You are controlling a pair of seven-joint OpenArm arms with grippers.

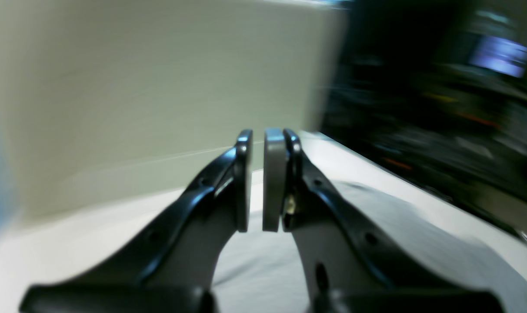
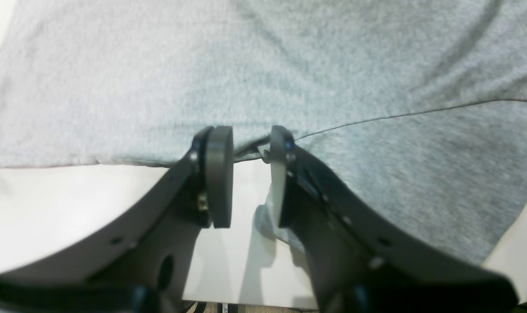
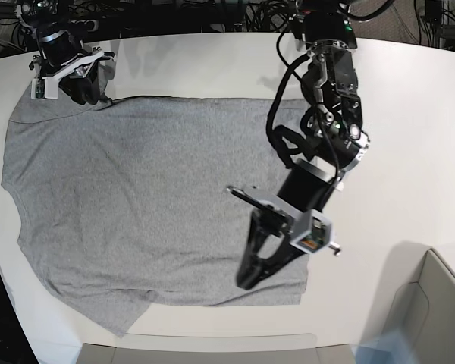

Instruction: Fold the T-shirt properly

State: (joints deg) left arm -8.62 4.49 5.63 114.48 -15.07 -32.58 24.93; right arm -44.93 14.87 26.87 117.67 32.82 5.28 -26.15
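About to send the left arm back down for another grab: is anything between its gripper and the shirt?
Nothing visible. The left gripper hangs above the T-shirt, near its lower hem, with only bare grey cloth beneath it. The only other thing near the cloth is the right gripper, at the far edge.

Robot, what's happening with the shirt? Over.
Left pincer nearly shut, empty, above the T-shirt. Right pincer open at shirt's edge. Nothing in the way.

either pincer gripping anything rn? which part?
Nothing held. Left pincer hangs above the heather light-grey cotton T-shirt, narrow gap empty. Right pincer is open at the shirt's edge near the sleeve, not clamped.
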